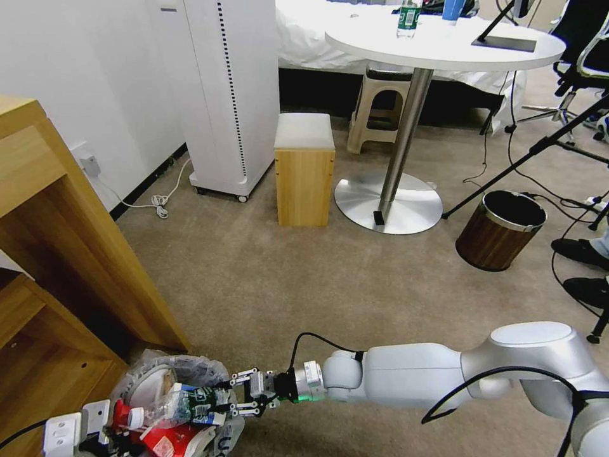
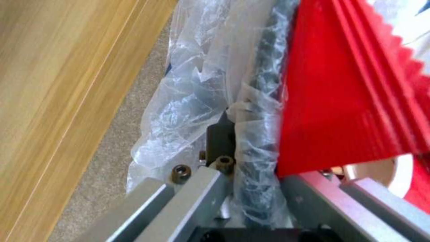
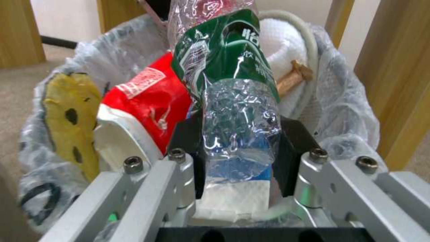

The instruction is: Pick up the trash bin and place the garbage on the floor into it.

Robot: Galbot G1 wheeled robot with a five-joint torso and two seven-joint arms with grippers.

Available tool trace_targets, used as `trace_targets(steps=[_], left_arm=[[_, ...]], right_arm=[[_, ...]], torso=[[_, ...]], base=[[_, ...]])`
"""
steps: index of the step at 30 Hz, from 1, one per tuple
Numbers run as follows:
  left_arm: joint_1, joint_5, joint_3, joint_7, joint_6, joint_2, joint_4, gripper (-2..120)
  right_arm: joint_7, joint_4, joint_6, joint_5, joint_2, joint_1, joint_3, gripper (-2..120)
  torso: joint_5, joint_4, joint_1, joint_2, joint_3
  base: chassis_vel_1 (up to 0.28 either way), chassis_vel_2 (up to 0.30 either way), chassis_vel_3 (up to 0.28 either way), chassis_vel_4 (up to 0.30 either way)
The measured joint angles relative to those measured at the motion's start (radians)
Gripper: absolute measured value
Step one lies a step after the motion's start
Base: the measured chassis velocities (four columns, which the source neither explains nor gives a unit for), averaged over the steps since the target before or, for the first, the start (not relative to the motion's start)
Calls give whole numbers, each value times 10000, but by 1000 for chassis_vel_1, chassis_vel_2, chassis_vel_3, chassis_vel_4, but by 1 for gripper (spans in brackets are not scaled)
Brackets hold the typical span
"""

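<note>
Gripping the bottle [image 3: 240, 134], right gripper [image 1: 244, 393] overhangs the trash bin [image 1: 209, 368] rim.

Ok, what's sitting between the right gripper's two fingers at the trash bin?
The green-label bottle: the right wrist view shows its crumpled clear body between the right gripper's black fingers, over the trash bin full of litter.

Beige carpet [image 1: 285, 279], white wall [image 1: 95, 70], wooden desk [image 1: 57, 241], round white table [image 1: 444, 41], small wooden stool [image 1: 304, 171].
</note>
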Motion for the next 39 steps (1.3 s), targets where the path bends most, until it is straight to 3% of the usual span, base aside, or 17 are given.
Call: trace_targets(steps=[9,11,13,18,23,26,29,39], left_arm=[[27,12,12,10,37,5,-5,0],[7,-12,8,12,55,44,-5,0],[8,-14,7,11,59,46,-5,0],[-37,-214,-8,10,134,197,4,0],[-47,-290,-16,10,144,283,12,0],[-71,-388,-25,7,163,344,24,0],[-92,-458,-25,6,181,398,52,0],[-231,-883,-42,-89,184,676,118,0]], right_arm=[[239,64,5,5,34,18,25,28],[270,101,5,-5,-19,77,27,39],[266,103,3,-5,-22,83,29,39],[221,169,-48,21,-65,123,129,64],[225,163,-49,33,-20,139,152,76],[243,151,-47,65,-18,197,207,92],[261,164,-45,91,-52,233,287,99],[74,531,-21,80,-621,347,1086,100]], torso=[[0,0,0,0,0],[-1,-2,0,0,0],[0,-2,0,0,0],[0,-1,0,0,0],[0,0,0,0,0],[0,-1,0,0,0],[0,0,0,0,0],[1,2,0,0,0]], base=[[0,0,0,0],[0,0,0,0],[0,0,0,0],[0,0,0,0],[0,0,0,0],[0,0,0,0],[0,0,0,0],[0,0,0,0]])
